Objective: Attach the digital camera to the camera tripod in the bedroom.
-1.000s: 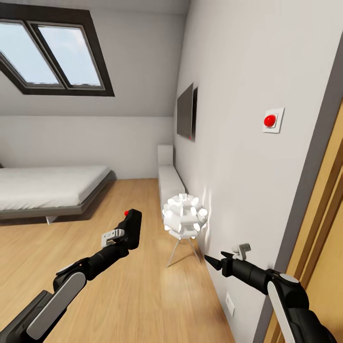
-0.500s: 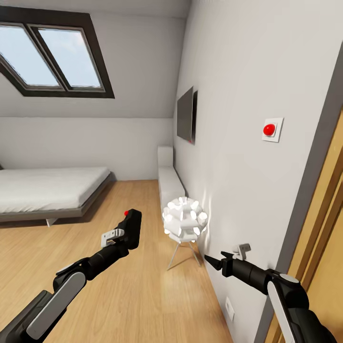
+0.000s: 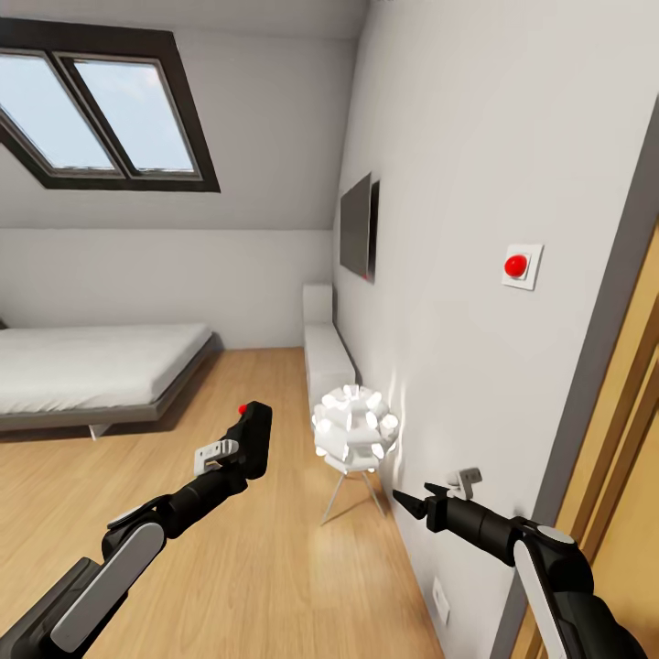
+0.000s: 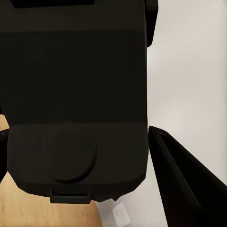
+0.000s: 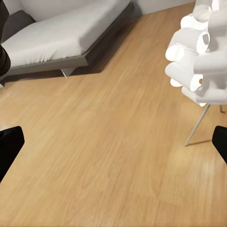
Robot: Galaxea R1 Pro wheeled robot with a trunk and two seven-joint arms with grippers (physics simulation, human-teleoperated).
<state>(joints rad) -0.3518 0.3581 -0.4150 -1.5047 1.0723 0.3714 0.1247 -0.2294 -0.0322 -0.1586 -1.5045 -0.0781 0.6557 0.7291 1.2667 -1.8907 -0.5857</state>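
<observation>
My left gripper (image 3: 242, 454) is shut on the digital camera (image 3: 255, 439), a black body with a red button (image 3: 243, 409) on top, held out above the wood floor. The same camera's dark body (image 4: 75, 104) takes up most of the left wrist view, with one black finger (image 4: 182, 184) beside it. My right gripper (image 3: 409, 503) stands open close to the right-hand wall. In the right wrist view its gripper (image 5: 113, 146) has its fingertips far apart over bare floor. The camera tripod is out of view.
A grey bed (image 3: 91, 366) lies at the left under a skylight (image 3: 101, 110). A white ball-shaped lamp (image 3: 355, 433) on thin legs stands by the right wall, before a low white cabinet (image 3: 325, 352). A wall screen (image 3: 355, 224), a red wall button (image 3: 518, 266) and a wooden door frame (image 3: 631, 439) are at right.
The whole picture has shifted slightly, so the camera has moved. Both arms keep their pose, and the digital camera stays in the left gripper.
</observation>
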